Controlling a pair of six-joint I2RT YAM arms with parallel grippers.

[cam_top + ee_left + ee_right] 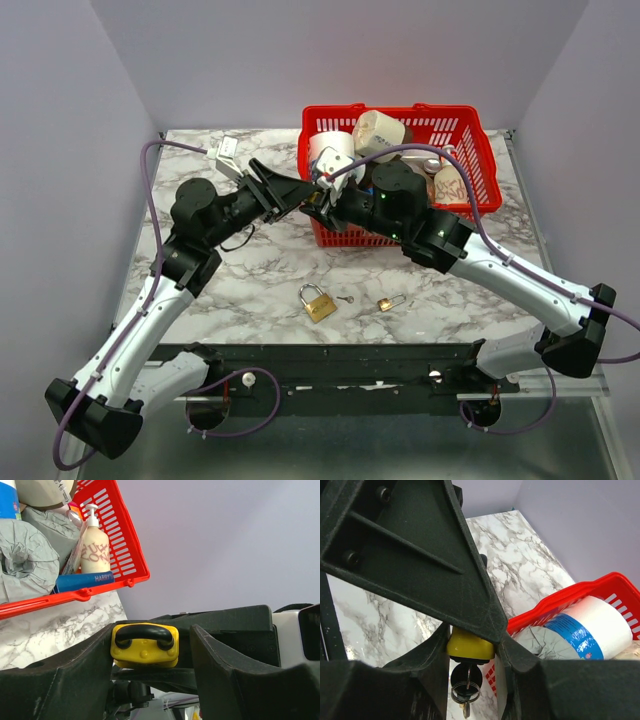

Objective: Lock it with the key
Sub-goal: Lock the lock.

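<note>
Up above the marble tabletop [262, 272] between lilac walls [350, 50], right jaws clamp the yellow padlock [470, 648], left jaws open.

The blue box [82, 581] reads "HARRY".

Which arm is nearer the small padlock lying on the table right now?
Right. The right arm crosses just behind the small padlock, to its right; the left arm sits far left, beyond the larger brass padlock.
</note>
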